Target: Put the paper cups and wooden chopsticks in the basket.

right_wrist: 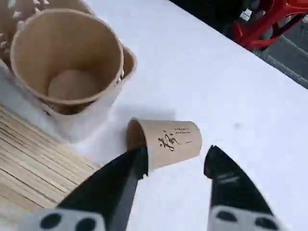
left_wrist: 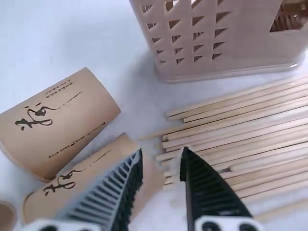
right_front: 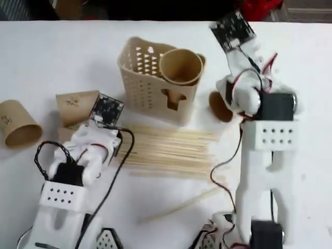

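Right fingers [right_wrist: 113, 190] apart, tipped paper cup [right_wrist: 166, 142] just off their tips

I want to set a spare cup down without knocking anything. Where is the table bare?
Bare: the table beyond the lying cups, left of the basket. Crowded: chopsticks spread across the front of the basket.

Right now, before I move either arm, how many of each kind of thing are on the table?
Cups: 5. One stands in the basket, one lies right of the basket, and three lie on the left.
Basket: 1
Chopsticks: 1 loose pile, too overlapped to count the sticks
Total: 6 things plus the pile of chopsticks
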Robot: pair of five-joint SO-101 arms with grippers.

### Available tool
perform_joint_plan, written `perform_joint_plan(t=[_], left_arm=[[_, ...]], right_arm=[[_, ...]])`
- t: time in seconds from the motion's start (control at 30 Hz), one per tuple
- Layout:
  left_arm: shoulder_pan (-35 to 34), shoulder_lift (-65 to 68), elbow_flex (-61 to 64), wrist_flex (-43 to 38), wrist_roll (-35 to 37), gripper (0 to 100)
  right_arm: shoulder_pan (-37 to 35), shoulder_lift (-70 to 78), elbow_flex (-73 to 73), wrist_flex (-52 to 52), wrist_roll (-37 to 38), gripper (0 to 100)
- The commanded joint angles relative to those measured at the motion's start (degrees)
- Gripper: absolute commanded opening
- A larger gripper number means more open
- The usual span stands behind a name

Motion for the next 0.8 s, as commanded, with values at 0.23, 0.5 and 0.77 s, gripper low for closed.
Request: perform_joint_plan(t=[0.23, 0.5, 0.77], left_arm=[[0.7, -0.7, -0.4, -1.3, -0.4, 14], [0.7, -0.7, -0.4, -1.3, -0.4, 14], [0.8, -0.7, -0.4, -1.3, -0.5, 14]], right_arm=[[2.2, -16.0, 43.1, -30.5, 9.4, 28.0], [4.6, -8.0, 47.7, -41.6, 10.0, 33.4], [5.1, 3.1, 47.6, -52.7, 9.9, 33.5]])
